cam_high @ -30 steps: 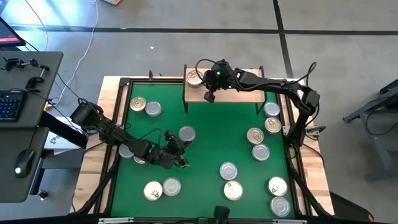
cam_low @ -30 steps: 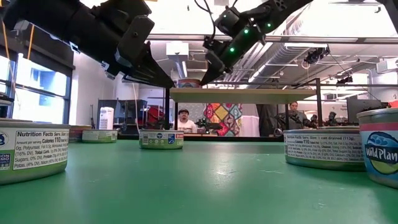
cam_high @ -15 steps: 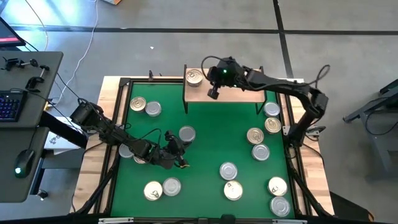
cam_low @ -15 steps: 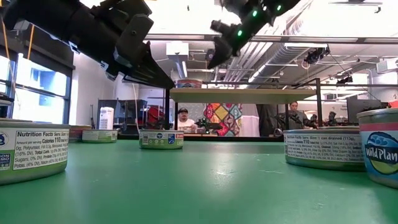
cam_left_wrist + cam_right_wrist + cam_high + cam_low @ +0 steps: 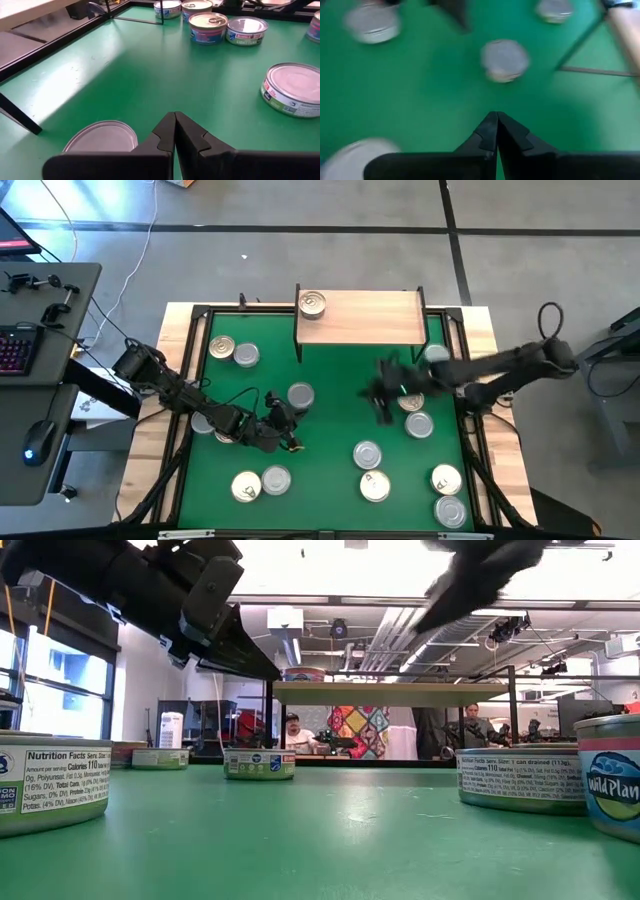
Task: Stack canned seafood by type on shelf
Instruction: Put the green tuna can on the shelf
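The left gripper [image 5: 283,430] hangs low over the left half of the green mat [image 5: 330,380], its fingers [image 5: 175,131] pressed together with nothing between them. A silver-lidded tin [image 5: 102,137] lies just beside the closed tips, well in from the mat's edges, and a second silver-lidded tin [image 5: 295,87] sits a little ahead of the tips and off to the other side. Farther ahead of the jaws, a gold-lidded tin [image 5: 209,26] and a silver tin [image 5: 246,30] stand side by side, almost touching. In the overhead view, a grey-lidded tin [image 5: 300,395] rests just beyond the left gripper.

Towards the mat's far edge stands the shelf [image 5: 362,317], a light-wood board on thin black legs. One gold-lidded tin [image 5: 313,304] sits on its left end; the rest of the board is bare.

The right gripper [image 5: 383,392] is over the right half of the mat, in front of the shelf, and shows blurred from above. Its wrist camera shows the fingers [image 5: 496,131] closed tip to tip, empty. A silver tin [image 5: 505,60] lies on the mat ahead of those tips, well apart from them. Beside the gripper sits a gold tin [image 5: 410,398] with a silver tin [image 5: 419,424] next to it; whether the jaws overlap the gold one is hard to judge through the blur.

More tins are scattered along the mat's right side and near edge.
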You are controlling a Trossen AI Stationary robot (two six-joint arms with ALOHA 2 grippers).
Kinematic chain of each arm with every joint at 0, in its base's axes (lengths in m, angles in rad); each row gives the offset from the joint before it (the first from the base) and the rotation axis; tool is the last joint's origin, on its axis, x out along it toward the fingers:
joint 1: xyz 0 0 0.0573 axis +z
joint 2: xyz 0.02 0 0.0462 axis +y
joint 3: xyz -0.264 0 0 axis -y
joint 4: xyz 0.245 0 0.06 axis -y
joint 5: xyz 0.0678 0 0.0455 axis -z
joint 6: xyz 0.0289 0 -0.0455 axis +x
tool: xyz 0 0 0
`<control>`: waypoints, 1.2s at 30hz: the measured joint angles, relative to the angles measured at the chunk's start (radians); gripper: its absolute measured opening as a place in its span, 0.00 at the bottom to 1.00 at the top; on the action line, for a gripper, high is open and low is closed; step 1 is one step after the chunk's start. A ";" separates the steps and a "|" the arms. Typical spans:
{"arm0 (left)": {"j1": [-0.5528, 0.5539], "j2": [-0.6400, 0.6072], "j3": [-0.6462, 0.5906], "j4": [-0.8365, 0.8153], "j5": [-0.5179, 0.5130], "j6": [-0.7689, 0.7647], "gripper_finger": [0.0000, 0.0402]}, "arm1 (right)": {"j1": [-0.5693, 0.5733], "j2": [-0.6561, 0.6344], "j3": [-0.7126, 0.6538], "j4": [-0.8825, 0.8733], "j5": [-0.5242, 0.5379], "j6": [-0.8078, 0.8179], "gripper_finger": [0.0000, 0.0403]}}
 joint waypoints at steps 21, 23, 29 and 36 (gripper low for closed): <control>0.042 0.000 0.000 0.259 0.250 0.252 0.00 | 0.411 0.164 -0.301 0.413 0.242 0.491 0.14; 0.038 0.000 0.000 0.269 0.250 0.271 0.00 | 0.378 0.217 -0.302 0.477 0.231 0.459 0.16; 0.039 0.000 0.000 0.281 0.252 0.273 0.00 | 0.255 0.377 -0.259 0.592 0.187 0.344 0.16; 0.039 0.000 0.000 0.307 0.251 0.273 0.00 | 0.121 0.487 -0.162 0.688 0.354 0.258 0.15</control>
